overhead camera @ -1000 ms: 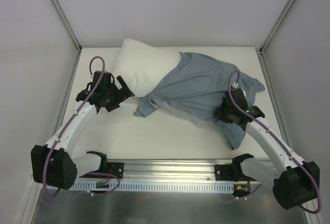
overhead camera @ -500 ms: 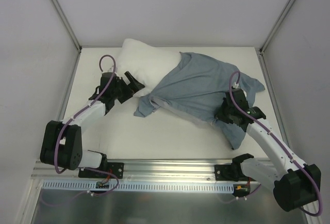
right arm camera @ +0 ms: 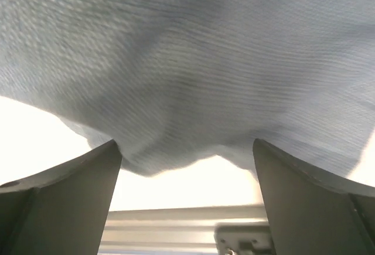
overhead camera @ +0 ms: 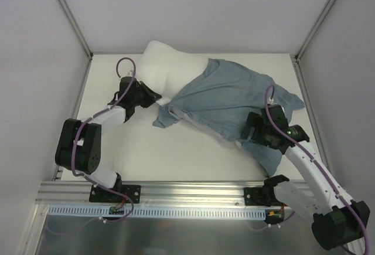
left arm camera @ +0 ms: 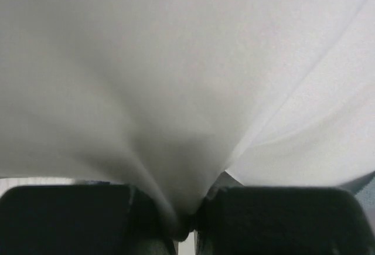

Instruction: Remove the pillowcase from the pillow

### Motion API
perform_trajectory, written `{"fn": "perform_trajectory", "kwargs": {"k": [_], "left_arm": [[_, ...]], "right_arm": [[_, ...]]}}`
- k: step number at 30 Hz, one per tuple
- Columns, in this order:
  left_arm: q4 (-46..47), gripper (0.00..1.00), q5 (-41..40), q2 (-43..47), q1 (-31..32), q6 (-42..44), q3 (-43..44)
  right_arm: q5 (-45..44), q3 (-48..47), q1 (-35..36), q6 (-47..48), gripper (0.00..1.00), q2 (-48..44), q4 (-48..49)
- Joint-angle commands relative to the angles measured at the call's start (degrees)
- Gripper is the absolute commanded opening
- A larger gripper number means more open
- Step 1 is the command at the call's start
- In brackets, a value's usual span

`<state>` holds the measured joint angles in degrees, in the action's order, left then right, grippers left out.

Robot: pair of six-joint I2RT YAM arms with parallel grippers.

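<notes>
The white pillow (overhead camera: 167,70) lies at the back of the table, its right part still inside the grey-blue pillowcase (overhead camera: 228,99). My left gripper (overhead camera: 153,98) is shut on the pillow's bare near corner. In the left wrist view white pillow fabric (left arm camera: 176,91) bunches down into the pinch of the left gripper (left arm camera: 184,223). My right gripper (overhead camera: 251,132) sits at the pillowcase's near right edge and stands open. In the right wrist view the right gripper (right arm camera: 186,176) has its fingers wide apart, and the pillowcase (right arm camera: 193,61) hangs loose just above them.
A metal rail (overhead camera: 199,196) runs along the near edge, also visible as the rail (right arm camera: 176,225) below the right fingers. White enclosure walls stand at the left, back and right. A tail of the pillowcase trails toward the right arm.
My left gripper reached right to the pillow's corner and shut on it, and the pillow's left end rose. My right gripper let go of the pillowcase, opened, and drew back slightly.
</notes>
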<state>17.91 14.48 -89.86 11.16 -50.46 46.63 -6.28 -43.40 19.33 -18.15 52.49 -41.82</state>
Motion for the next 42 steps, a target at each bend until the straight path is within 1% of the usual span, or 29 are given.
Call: {"fn": "perform_trajectory", "kwargs": {"k": [1,3,4,7,8,11,14,16,17,19,20,22,23,24,25,26,27,29,31,32,33,34,36,39,40,42], "left_arm": [[-9.7,0.00,-10.2,6.8,-0.6,0.4,3.5],[-13.4,0.00,-13.0,9.9,-1.2,-0.2,4.2],[-16.4,0.00,-13.2,12.8,-1.5,-0.6,4.5],[-21.0,0.00,-13.9,17.9,-2.5,-0.8,5.7],[-22.0,0.00,-14.0,18.8,-2.6,-0.6,6.2],[-25.4,0.00,-14.0,21.0,-2.8,0.0,8.2],[-27.7,0.00,-13.8,21.7,-2.9,0.4,9.8],[-28.1,0.00,-13.3,22.2,-3.0,0.7,10.1],[-28.5,0.00,-13.2,22.0,-3.1,0.8,10.1],[-28.8,0.00,-12.4,21.9,-3.2,0.9,10.3],[-29.0,0.00,-12.1,21.8,-3.2,0.8,10.2],[-29.1,0.00,-11.8,22.0,-3.2,1.1,10.3],[-29.4,0.00,-11.8,22.3,-3.3,1.2,10.3],[-29.6,0.00,-11.5,22.4,-3.5,1.8,10.5],[-29.8,0.00,-11.3,22.5,-3.6,1.9,10.6],[-30.2,0.00,-11.1,22.6,-3.9,2.2,10.8],[-30.3,0.00,-11.0,22.7,-4.1,2.4,10.9],[-30.5,0.00,-10.6,22.5,-4.4,3.1,11.4],[-31.0,0.00,-10.1,22.0,-4.7,3.2,12.3],[-31.1,0.00,-9.0,21.3,-5.3,3.2,13.0],[-31.2,0.00,-8.0,20.9,-5.6,3.3,13.6],[-31.1,0.00,-7.3,20.3,-5.8,3.5,14.0],[-31.4,0.00,-6.2,19.2,-6.1,4.0,15.5],[-31.6,0.00,-5.2,18.4,-6.1,4.1,16.6],[-31.7,0.00,-5.2,18.1,-6.1,4.1,16.7],[-31.9,0.00,-5.0,17.9,-6.3,4.1,17.2]], "right_arm": [[-4.2,-4.8,-1.2,5.1,0.97,-4.6,-8.3],[-4.6,-5.6,-1.6,7.2,0.96,-5.7,-11.8],[-4.2,-5.9,-1.7,7.8,0.96,-5.8,-13.5],[1.2,-5.6,-1.5,9.8,0.96,-3.9,-14.2],[5.2,-5.6,-1.5,9.9,0.96,-3.2,-13.8],[11.9,-2.5,-0.4,8.8,0.96,-1.0,-9.7],[12.9,2.2,1.7,5.3,0.96,-0.2,-4.8],[11.0,4.3,2.4,3.0,0.97,0.1,-1.5],[9.4,5.8,2.4,2.5,0.99,0.5,-0.2],[7.3,6.7,2.4,2.0,0.99,1.3,3.7],[3.1,6.6,2.3,2.0,0.92,2.8,4.6],[-1.4,5.5,2.3,2.1,0.88,4.9,6.1],[-4.9,3.5,2.2,2.5,0.87,7.1,6.1],[-6.0,2.4,2.1,3.0,0.87,8.1,6.0],[-7.0,1.2,2.2,4.4,0.87,8.9,5.8],[-7.5,-0.9,2.5,5.1,0.91,10.4,4.9],[-8.0,-1.9,2.8,6.3,0.93,11.0,4.3],[-10.7,-3.7,3.9,6.9,0.95,11.6,2.4],[-13.5,-5.3,6.8,7.1,0.97,10.6,-0.2],[-13.8,-5.3,8.9,7.5,0.98,9.7,0.2],[-13.9,-4.6,9.8,8.1,0.99,6.8,0.9],[-14.3,-4.1,10.3,8.7,0.97,5.4,2.0],[-14.6,-3.4,10.5,10.6,0.96,4.2,4.2],[-13.7,-3.6,10.5,12.7,0.96,8.1,5.7],[-11.8,-2.8,10.5,13.0,0.96,11.7,6.7],[-11.6,-1.6,10.5,11.8,0.97,15.5,9.9]]}}
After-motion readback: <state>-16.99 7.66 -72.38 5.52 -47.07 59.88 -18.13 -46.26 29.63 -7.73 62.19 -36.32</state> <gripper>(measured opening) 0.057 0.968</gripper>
